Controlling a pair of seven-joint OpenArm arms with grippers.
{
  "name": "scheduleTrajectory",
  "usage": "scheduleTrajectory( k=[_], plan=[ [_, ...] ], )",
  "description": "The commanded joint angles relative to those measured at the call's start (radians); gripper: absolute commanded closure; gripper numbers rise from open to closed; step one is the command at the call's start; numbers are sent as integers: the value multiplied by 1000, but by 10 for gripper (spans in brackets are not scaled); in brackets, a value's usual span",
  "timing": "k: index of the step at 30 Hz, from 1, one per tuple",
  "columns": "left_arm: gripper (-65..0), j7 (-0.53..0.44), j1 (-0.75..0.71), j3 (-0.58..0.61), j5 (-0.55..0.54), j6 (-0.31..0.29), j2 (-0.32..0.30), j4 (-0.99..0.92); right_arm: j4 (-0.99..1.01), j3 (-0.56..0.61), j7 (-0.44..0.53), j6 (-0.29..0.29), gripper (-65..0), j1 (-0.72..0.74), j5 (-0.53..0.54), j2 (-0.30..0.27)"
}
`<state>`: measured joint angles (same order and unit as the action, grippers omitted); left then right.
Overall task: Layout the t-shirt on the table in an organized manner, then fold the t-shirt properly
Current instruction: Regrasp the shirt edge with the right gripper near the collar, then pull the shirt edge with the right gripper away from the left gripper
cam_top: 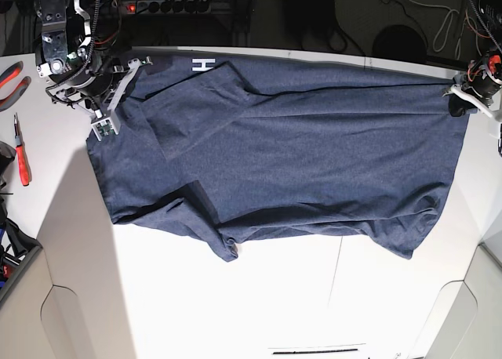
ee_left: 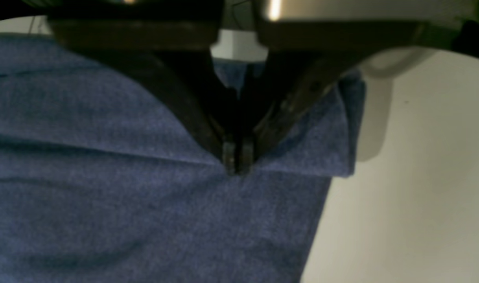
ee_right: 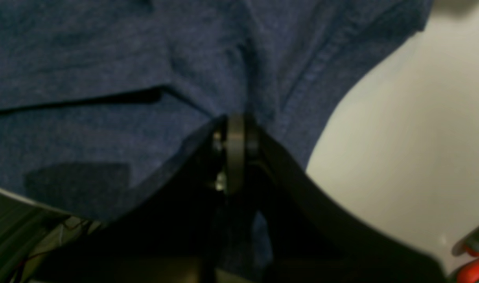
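Stretching across the far half of a white tabletop (cam_top: 259, 296), a dark navy t-shirt (cam_top: 298, 155) lies spread wide, pulled out sideways between two robot arms, probably to flatten it before folding. Its near edge, toward six o'clock, sags unevenly, and one flap is doubled over at about eleven o'clock, showing a white letter H (cam_top: 203, 64). The right end effector (ee_right: 235, 129), at roughly ten o'clock on the shirt, has its fingers pressed together on a bunched fold of fabric. The left end effector (ee_left: 238, 157), at about two o'clock, is likewise clamped on a folded edge near the shirt's corner. Red-handled pliers (cam_top: 21, 151) lie well apart at nine o'clock.
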<state>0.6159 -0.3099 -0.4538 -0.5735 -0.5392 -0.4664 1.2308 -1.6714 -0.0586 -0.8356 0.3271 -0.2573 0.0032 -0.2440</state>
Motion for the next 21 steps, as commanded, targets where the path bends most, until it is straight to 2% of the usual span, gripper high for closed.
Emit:
scheduleTrajectory(
  k=[1,5,8,11,12,14,15,19,21],
  plan=[
    [0,23,2,-7,7,-4,-8,12,-12,-8,6,-16,0,8,-14,-11],
    [0,22,11,-53,-15,-5,-8,86,-48,-8,8,-37,0,39,-15,-11],
    [-106,25,11,-88,-14,-30,-8,168,-114,-8,5,-37,0,68,-14,-10],
    [-126,25,11,-106,-14,-34,-8,233,-180,-8,0,-36,0,103,-14,-10],
    [-126,24,11,-108,-14,-34,-8,250,-197,-8,1,-35,-37,114,-13,-10],
    [-126,24,11,-108,-14,-34,-8,271,-212,-8,2,-23,-168,141,-15,-10],
    [-126,24,13,-108,-14,-34,-8,275,-210,-8,3,-7,-209,158,-15,-10],
    [-126,24,23,-108,-14,-34,-8,275,-156,-8,70,22,-230,235,-74,-11],
    [-126,24,31,-108,-14,-34,-8,275,-84,-7,99,35,-262,294,-94,-17]
  ],
)
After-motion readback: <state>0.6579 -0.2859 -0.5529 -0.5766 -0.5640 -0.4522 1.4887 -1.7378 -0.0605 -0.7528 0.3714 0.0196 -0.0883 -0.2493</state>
